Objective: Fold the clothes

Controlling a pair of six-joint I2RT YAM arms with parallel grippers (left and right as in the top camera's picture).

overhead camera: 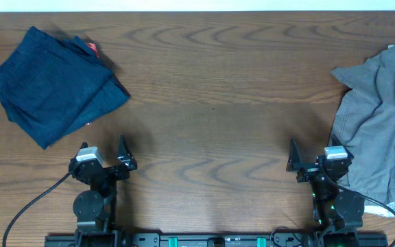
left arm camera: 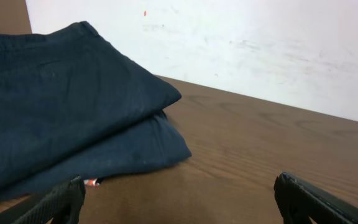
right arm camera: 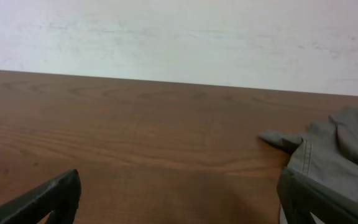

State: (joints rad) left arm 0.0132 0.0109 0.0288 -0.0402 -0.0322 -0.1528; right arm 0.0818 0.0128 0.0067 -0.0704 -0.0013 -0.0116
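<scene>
The grey-taupe clothes [overhead camera: 379, 123] lie crumpled at the table's right edge; they also show at the right of the right wrist view [right arm camera: 337, 155]. My right gripper [overhead camera: 313, 159] is open and empty near the front edge, just left of the grey fabric; its fingers [right arm camera: 179, 199] frame bare wood, the right one next to the cloth. My left gripper [overhead camera: 103, 156] is open and empty near the front left, its fingers [left arm camera: 179, 199] over bare wood.
A folded dark navy garment [overhead camera: 53, 82] with a red tag [overhead camera: 92, 49] lies at the back left, also in the left wrist view [left arm camera: 67, 106]. The wooden table [overhead camera: 211, 103] spreads between the two garments. A white wall [right arm camera: 179, 37] stands behind.
</scene>
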